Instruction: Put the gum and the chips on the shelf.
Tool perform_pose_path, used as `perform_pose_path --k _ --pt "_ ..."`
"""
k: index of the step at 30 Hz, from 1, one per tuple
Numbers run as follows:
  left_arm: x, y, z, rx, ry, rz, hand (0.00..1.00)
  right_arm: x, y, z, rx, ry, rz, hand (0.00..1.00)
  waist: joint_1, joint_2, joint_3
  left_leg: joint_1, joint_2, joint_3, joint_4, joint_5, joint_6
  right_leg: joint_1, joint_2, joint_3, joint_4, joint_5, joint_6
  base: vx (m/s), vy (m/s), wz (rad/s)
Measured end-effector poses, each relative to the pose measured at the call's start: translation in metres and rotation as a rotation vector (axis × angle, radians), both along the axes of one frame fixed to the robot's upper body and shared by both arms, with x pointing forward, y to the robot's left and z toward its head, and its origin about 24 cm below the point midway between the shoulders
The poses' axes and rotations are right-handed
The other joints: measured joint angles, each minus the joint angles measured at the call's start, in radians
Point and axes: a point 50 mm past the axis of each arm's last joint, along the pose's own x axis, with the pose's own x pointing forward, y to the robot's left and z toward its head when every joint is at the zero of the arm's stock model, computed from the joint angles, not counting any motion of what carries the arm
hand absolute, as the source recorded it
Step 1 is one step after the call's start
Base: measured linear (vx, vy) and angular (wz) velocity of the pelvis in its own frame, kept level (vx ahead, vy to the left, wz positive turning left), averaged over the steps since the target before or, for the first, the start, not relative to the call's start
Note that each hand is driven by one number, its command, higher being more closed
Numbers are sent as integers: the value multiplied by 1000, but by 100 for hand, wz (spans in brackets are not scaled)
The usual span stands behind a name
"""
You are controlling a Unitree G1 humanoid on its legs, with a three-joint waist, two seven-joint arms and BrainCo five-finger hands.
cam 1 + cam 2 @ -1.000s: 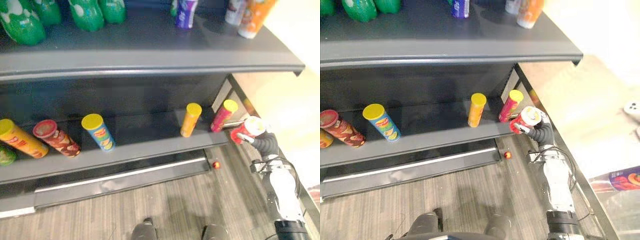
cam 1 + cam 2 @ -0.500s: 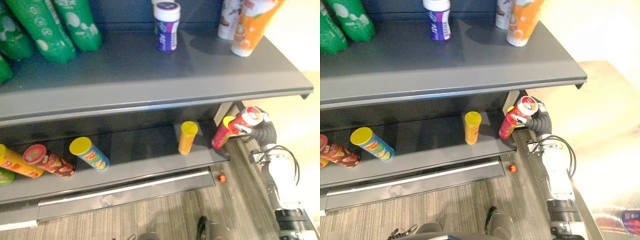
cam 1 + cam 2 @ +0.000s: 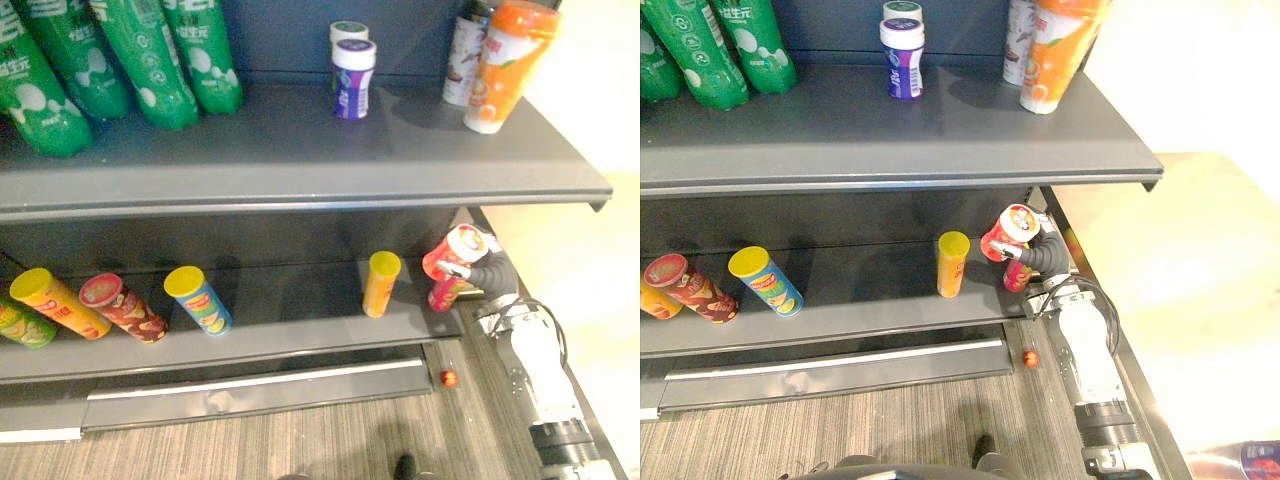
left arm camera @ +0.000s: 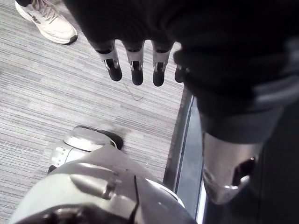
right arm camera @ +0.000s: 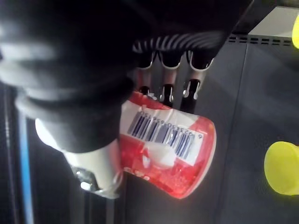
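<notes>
Right wrist view, item 1: my right hand [image 5: 166,79], fingers clenched round the red gum bottle [image 5: 163,151], barcode side facing the camera. From the head views I place that bottle tilted, lid towards me, over the right end of the lower shelf [image 3: 290,322], just in front of a pink can with a yellow lid [image 3: 443,296]. I cannot tell whether it touches the board.

Item 2: orange can [image 3: 381,284], standing near the same end.

Item 3: blue can [image 3: 198,298], brown-red can [image 3: 122,306] and yellow-orange can [image 3: 55,302], spaced along the left half.

Item 4: purple gum bottle [image 3: 353,80], standing mid-back on the upper shelf [image 3: 300,150].

Item 5: green bottles [image 3: 150,60] at its left back corner, orange tub [image 3: 508,65] at its right end.

Item 6: my left hand [image 4: 136,70], fingers straight and released, hanging above the floor [image 4: 56,102].
</notes>
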Motion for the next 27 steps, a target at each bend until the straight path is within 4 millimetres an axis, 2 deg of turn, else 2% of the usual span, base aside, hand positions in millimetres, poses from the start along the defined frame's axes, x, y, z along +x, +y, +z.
perform_pose_path --k 2,7,11,14,19,27 --pt "-2 -2 0 10 6 11 0 0 4 0 -3 6 17 100 -11 13 -9 1 15 3 -44 6 0 15 19 -26 -38 16 -3 -183 -66 31" --pt "-4 -2 -1 11 18 12 0 -5 23 7 -9 -16 121 100 2 6 -20 -2 17 22 -77 27 2 33 28 -31 -103 57 -6 -131 -38 3" --pt "-7 -5 -2 -3 32 10 0 -9 29 13 -22 -23 205 100 -11 27 -35 -1 19 63 -94 39 3 28 29 -24 -114 64 -4 -38 -11 -3" --pt "-6 -6 -3 -8 33 1 0 -12 36 12 -26 9 287 100 -14 32 -44 11 20 81 -108 47 3 25 26 -15 -114 74 -6 29 15 -10" --pt "-3 -5 -4 -8 46 -3 0 -20 44 31 -74 -46 420 100 -15 24 -49 14 19 84 -121 64 -3 20 25 -13 -115 87 -10 70 26 1" --pt "4 -2 -5 -9 58 -35 0 -22 72 67 -125 -147 611 100 -14 12 -55 15 13 84 -121 64 -3 24 25 -18 -115 87 -10 22 10 1"
